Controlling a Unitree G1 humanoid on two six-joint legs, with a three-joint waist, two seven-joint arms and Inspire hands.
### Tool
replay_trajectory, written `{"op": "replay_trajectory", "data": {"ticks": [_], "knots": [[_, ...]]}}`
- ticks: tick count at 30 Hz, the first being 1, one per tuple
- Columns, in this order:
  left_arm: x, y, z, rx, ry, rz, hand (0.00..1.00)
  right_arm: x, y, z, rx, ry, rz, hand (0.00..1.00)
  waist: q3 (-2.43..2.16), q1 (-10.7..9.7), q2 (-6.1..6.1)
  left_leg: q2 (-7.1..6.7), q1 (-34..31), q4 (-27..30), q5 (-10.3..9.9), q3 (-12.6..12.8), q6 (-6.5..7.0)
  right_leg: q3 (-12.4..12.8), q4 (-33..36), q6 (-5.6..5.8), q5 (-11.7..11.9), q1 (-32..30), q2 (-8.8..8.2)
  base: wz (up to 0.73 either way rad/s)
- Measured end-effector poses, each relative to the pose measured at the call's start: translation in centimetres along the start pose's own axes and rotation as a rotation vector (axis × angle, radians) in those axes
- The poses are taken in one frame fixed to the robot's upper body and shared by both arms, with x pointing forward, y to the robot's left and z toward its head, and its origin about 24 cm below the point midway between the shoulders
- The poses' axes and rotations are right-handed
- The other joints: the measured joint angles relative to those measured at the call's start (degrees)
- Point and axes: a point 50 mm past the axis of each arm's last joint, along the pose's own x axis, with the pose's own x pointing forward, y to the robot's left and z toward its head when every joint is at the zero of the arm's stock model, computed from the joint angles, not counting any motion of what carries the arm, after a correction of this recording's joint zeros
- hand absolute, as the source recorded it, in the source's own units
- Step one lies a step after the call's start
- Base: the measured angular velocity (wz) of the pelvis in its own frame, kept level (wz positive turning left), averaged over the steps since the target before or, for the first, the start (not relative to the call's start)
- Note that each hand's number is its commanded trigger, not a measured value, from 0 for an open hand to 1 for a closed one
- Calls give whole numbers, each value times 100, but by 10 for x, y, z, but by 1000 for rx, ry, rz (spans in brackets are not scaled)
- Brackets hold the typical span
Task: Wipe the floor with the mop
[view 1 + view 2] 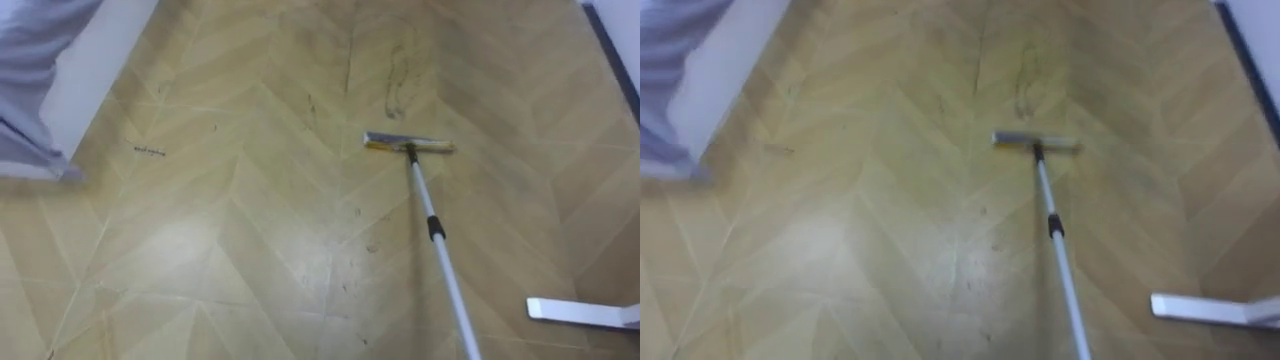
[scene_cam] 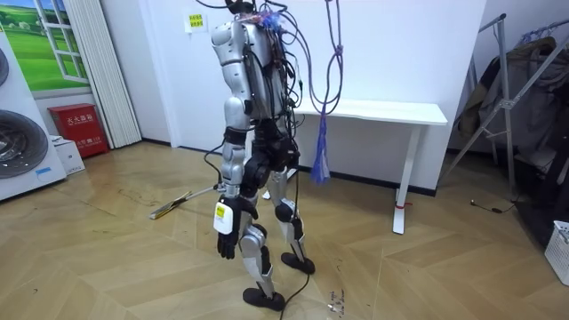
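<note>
- Left eye view: mop head rests on the wood floor, toward 1 o'clock, pole running back to 5 o'clock.
- Room view: my left hand hangs beside my thigh, fingers loose, holding nothing.
- Red box at 10 o'clock; contents can't tell.

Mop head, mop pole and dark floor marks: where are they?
mop head (image 1: 408, 144), left eye view, middle of the flat head.
mop pole (image 1: 424, 195), left eye view, shaft between head and black collar.
dark marks (image 1: 390, 108), left eye view, lower end of the smear.
</note>
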Motion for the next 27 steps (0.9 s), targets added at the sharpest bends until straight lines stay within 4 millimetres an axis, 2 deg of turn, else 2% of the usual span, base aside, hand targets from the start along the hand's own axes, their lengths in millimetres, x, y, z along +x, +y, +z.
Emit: {"op": "replay_trajectory", "data": {"ticks": [3, 5, 7, 9, 11, 14, 17, 18, 19, 20, 21, 22, 23, 24, 25, 26, 27], "knots": [[1, 7, 16, -5, -36, 35, 0, 0, -1, 6, 17, -15, -11, 100, 37, 3, -19, -19, -502, 320, -4, -2, 6, 9, 587, -18, -164, -602, -96, 2], [1, 10, 26, -9, -62, 65, 0, 0, -2, 5, 32, -16, -14, 100, 43, -4, -40, -62, -826, 549, -32, -18, 45, 40, 954, -39, -343, -950, -163, 14], [1, 14, 39, 4, -95, 91, 0, 0, -6, 3, 49, -10, -30, 100, 46, -3, 9, -121, -1372, 1006, -142, -114, 44, 13, 1426, -53, -622, -1450, -244, 20], [1, 15, 41, 3, -93, 103, 0, 0, -9, 1, 69, -7, -40, 100, 68, 1, 66, -122, -1768, 1374, -244, -160, 31, 24, 1893, -79, -820, -1852, -287, 12], [1, 14, 38, -2, -76, 105, 0, 0, -10, -4, 91, 4, -46, 100, 46, 10, 110, -151, -2071, 1686, -291, -213, 14, 22, 2300, -115, -986, -2169, -336, 14], [2, 12, 34, -62, -47, 93, 0, 0, -7, -7, 116, 17, -55, 100, 17, 169, 154, -134, -2502, 2286, -401, -318, -83, 36, 2970, -247, -1239, -2581, -329, 10], [2, 8, 29, -91, -19, 76, 0, 0, -7, 6, 126, 11, -71, 100, 17, 428, 152, -49, -2881, 3166, -439, -349, -180, 89, 3698, -507, -1588, -2883, -378, -11], [2, 5, 24, -104, -1, 65, 0, -2, -11, 14, 125, 5, -83, 100, 29, 509, 134, 2, -3127, 3788, -305, -339, -280, 83, 4064, -563, -1773, -2978, -426, -29], [2, 1, 22, -100, 7, 60, 0, -3, -16, 26, 128, -15, -91, 100, 29, 566, 140, 33, -3469, 4451, 37, -338, -257, 113, 4378, -599, -1935, -3041, -413, -25], [1, 0, 21, -100, 7, 58, 0, -4, -18, 31, 130, -23, -93, 100, 33, 640, 130, 48, -3660, 4792, 312, -332, -245, 147, 4511, -620, -1996, -3074, -396, -24], [1, -3, 22, -109, 5, 50, 0, -7, -22, 45, 149, -52, -91, 100, 57, 801, 96, 58, -4042, 5392, 1012, -321, -245, 251, 4729, -710, -2065, -3127, -337, -37], [1, -5, 20, -123, 9, 40, 0, -11, -27, 63, 170, -98, -84, 100, 70, 946, 37, 81, -4403, 5917, 1712, -194, -312, 372, 4907, -783, -2096, -3191, -333, -43], [0, -7, 19, -138, 10, 34, 0, -13, -30, 72, 182, -124, -78, 100, 73, 1004, 33, 116, -4566, 6187, 1832, -89, -286, 397, 4957, -787, -2100, -3211, -334, -32], [0, -8, 20, -154, 0, 26, 0, -18, -35, 88, 199, -171, -76, 100, 96, 1046, 18, 119, -4820, 6584, 1640, 56, -186, 428, 4992, -770, -2111, -3220, -347, -11], [1, -5, 22, -169, -9, 28, 0, -22, -40, 99, 218, -200, -59, 100, 129, 1087, -20, 117, -4850, 6453, 1269, 238, -121, 460, 4964, -747, -2122, -3216, -393, 0], [1, -4, 22, -171, -13, 31, 0, -23, -41, 102, 224, -210, -50, 100, 162, 1093, -90, 109, -4771, 6131, 1092, 294, -77, 464, 4945, -704, -2137, -3210, -437, 15], [1, -1, 20, -168, -18, 31, 0, -25, -42, 107, 239, -224, -36, 100, 181, 1090, -124, 114, -4462, 5079, 857, 316, -120, 458, 4872, -584, -2146, -3176, -450, 20]]}}
